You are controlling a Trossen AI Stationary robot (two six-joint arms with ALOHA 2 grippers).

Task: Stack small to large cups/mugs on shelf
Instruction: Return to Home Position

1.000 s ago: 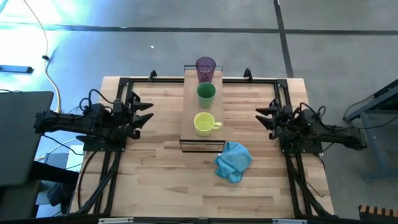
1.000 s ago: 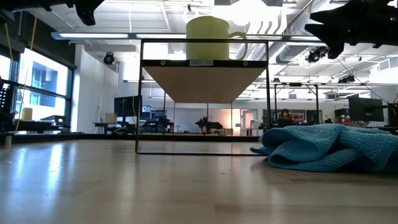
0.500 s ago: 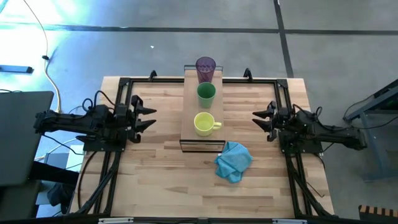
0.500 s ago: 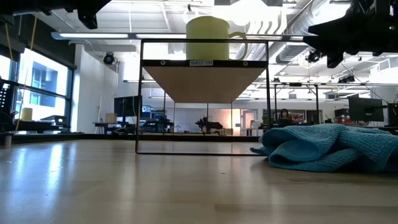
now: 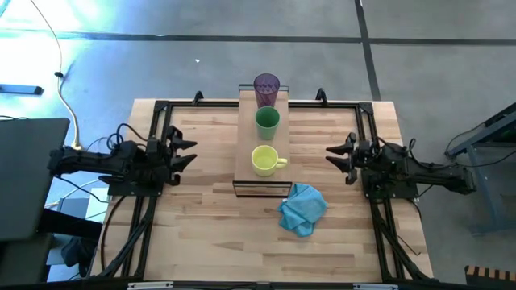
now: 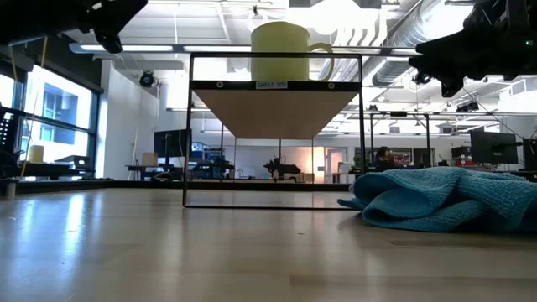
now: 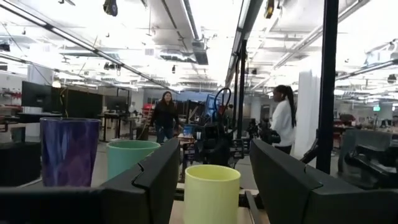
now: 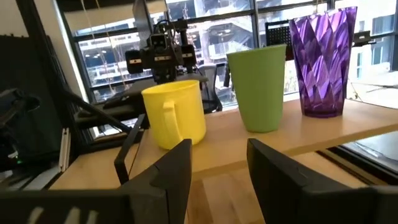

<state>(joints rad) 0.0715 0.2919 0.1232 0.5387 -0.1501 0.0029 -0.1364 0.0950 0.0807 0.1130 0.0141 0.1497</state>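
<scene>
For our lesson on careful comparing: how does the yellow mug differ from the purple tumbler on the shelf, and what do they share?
The yellow mug is short; the purple tumbler is taller. The mug has a handle; the tumbler has none. The mug is opaque and smooth; the tumbler is translucent and faceted. Both stand upright on the shelf, the green cup between them.

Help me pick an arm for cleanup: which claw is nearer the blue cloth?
Right. The right claw is diagonally beside the blue cloth; the left claw is across the shelf from it.
</scene>
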